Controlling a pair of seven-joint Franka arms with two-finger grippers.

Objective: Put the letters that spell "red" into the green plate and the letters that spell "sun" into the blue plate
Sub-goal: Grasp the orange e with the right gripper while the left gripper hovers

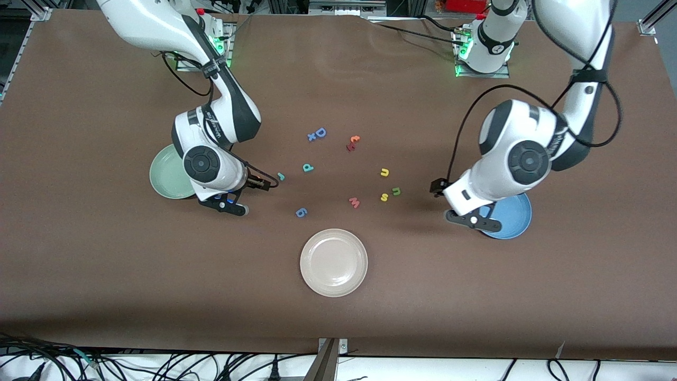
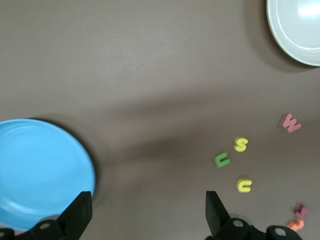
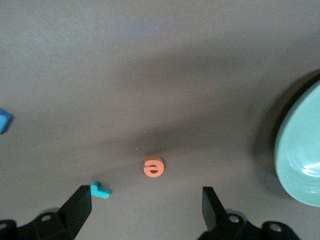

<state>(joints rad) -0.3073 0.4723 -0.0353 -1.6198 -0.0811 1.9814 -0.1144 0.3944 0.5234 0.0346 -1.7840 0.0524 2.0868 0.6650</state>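
Currently the orange "e" [image 3: 153,167] and teal "r" [image 3: 100,190] lie on the bench [image 1: 106,275] under the open right tool [image 3: 145,210], beside the green plate [image 1: 168,172]. Yellow "s" [image 1: 384,197], "u" [image 1: 385,172] and green "n" [image 1: 396,191] lie mid-bench. The left tool [image 2: 147,212] hangs open beside the blue plate [image 1: 510,217].

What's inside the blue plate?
Nothing shows inside the blue plate: the left wrist view shows its bowl bare. In the front view the left gripper and its arm cover part of it.
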